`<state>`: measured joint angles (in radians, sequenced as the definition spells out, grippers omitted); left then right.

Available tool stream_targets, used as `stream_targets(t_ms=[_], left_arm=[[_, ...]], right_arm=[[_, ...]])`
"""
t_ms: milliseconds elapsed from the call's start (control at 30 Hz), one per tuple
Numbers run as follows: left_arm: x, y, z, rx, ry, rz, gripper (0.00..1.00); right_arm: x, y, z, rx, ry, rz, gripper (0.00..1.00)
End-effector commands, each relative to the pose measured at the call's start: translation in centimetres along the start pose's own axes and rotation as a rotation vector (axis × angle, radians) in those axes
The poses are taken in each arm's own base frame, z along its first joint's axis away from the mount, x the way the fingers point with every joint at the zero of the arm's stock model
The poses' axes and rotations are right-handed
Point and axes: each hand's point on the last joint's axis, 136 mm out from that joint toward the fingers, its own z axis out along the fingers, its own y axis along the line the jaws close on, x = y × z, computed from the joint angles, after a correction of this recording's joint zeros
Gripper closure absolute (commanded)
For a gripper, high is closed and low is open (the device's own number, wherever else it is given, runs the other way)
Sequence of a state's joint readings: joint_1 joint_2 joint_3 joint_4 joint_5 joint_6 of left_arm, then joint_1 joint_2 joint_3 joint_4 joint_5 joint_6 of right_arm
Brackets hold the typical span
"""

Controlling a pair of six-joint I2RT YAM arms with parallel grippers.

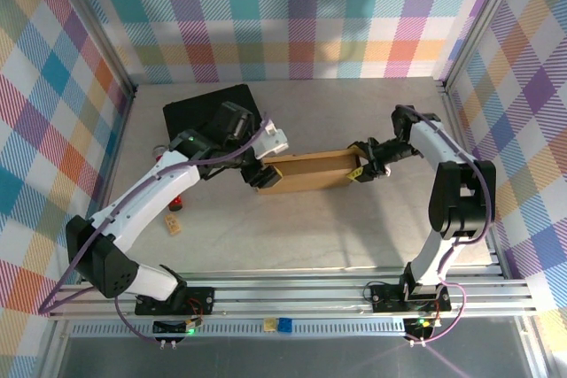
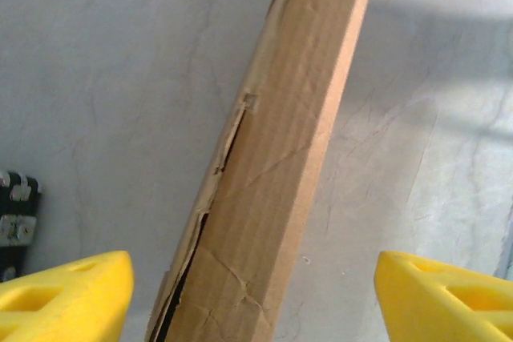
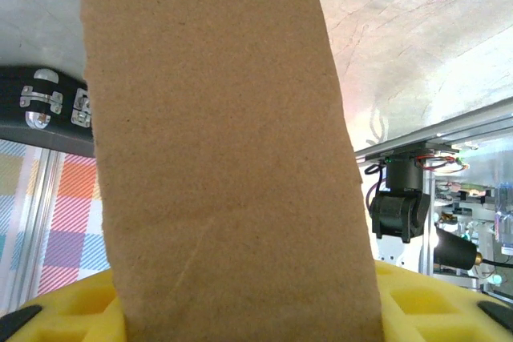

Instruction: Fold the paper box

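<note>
The paper box (image 1: 310,170) is a long brown cardboard box, open on top and lying across the middle of the table. My left gripper (image 1: 260,174) is at its left end. In the left wrist view the box (image 2: 272,182) runs up between the yellow fingers (image 2: 68,298), which stand wide apart and clear of it, so this gripper (image 2: 255,310) is open. A torn seam shows on the box's left edge. My right gripper (image 1: 359,171) is at the right end. There the box (image 3: 224,158) sits between the yellow fingers (image 3: 425,302), with the gripper (image 3: 248,322) shut on it.
A black case (image 1: 211,111) lies at the back left, behind the left arm, its metal latches (image 3: 48,100) visible past the box. A small wooden block (image 1: 174,226) and a red item (image 1: 163,155) lie near the left wall. Aluminium rails border the table.
</note>
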<state>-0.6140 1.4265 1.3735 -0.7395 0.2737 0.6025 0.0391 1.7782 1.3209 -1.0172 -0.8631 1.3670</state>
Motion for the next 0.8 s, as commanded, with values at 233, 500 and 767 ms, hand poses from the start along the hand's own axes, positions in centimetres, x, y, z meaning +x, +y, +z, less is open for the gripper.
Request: stream_targets(t_ms=[233, 500, 767], left_arm=[[1.0, -0.2, 1.2, 0.032, 0.12, 0.094, 0.0], [-0.5, 2.3, 2.8, -0.068, 0.093, 0.145, 0.0], [0.0, 0.2, 4.6, 0.057, 0.102, 0.171, 0.0]], right_arm=[[-0.5, 0.3, -0.2, 0.023, 0.039, 0.045, 0.6], [-0.8, 0.4, -0.2, 0.032, 0.032, 0.043, 0.6], [-1.0, 0.3, -0.2, 0.029, 0.034, 0.045, 0.6]])
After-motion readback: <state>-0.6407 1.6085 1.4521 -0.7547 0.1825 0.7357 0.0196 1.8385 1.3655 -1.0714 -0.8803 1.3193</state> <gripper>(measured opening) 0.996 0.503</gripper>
